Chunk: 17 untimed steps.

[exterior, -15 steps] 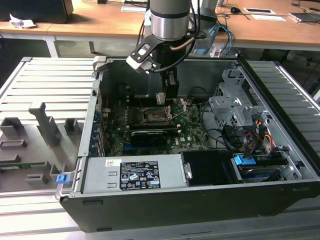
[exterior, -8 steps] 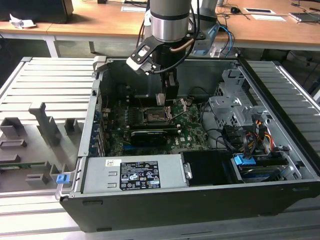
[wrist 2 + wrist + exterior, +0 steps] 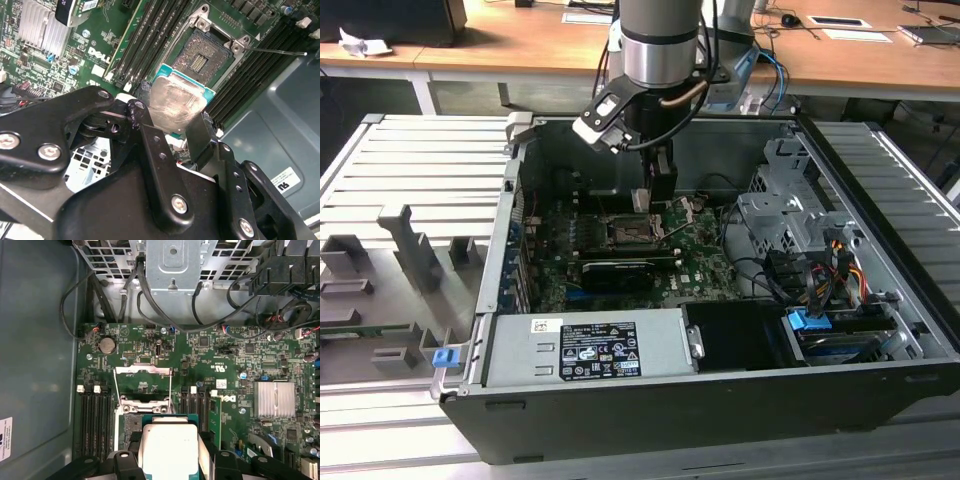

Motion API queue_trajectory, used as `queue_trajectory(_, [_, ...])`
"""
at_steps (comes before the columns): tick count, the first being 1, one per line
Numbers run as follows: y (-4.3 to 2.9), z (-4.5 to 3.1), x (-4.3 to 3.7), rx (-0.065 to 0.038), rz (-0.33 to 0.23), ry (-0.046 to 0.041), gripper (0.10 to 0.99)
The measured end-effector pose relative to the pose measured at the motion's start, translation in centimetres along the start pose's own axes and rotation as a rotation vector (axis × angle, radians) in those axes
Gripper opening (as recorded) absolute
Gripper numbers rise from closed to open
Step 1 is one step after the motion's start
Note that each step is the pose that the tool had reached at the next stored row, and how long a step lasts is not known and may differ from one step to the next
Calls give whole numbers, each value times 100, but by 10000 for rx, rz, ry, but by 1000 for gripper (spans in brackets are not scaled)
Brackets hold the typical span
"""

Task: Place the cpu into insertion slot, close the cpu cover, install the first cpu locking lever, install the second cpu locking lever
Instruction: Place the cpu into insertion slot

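Inside the computer case (image 3: 650, 440) the gripper (image 3: 172, 120) holds the cpu (image 3: 175, 102) over the insertion slot (image 3: 202, 60), with the cpu cover (image 3: 143, 371) open at one slot edge, memory slots (image 3: 150, 35) flanking the slot, the power supply (image 3: 585, 350) before it and the drive cage (image 3: 775, 215) to the exterior view's right.

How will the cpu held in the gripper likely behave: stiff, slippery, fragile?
The cpu looks like a thin, rigid plate, so it probably won't flex. Its smooth metal face looks smeared, and the gripper pinches only its edges, so it may slip or tilt. Being small and flat, it is probably light.
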<state>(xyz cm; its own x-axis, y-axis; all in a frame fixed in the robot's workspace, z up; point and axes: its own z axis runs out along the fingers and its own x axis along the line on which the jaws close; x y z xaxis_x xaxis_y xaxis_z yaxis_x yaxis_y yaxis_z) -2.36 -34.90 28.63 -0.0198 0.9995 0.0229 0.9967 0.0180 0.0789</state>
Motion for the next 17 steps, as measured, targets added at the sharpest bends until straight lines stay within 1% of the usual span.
queue_trajectory(10, [-6,43,-1,-1,4,0,529])
queue_trajectory(14, [-22,128,-3,-1,3,21,529])
queue_trajectory(15, [-44,156,-3,-2,24,19,529])
queue_trajectory(17, [-116,173,-2,-11,32,20,529])
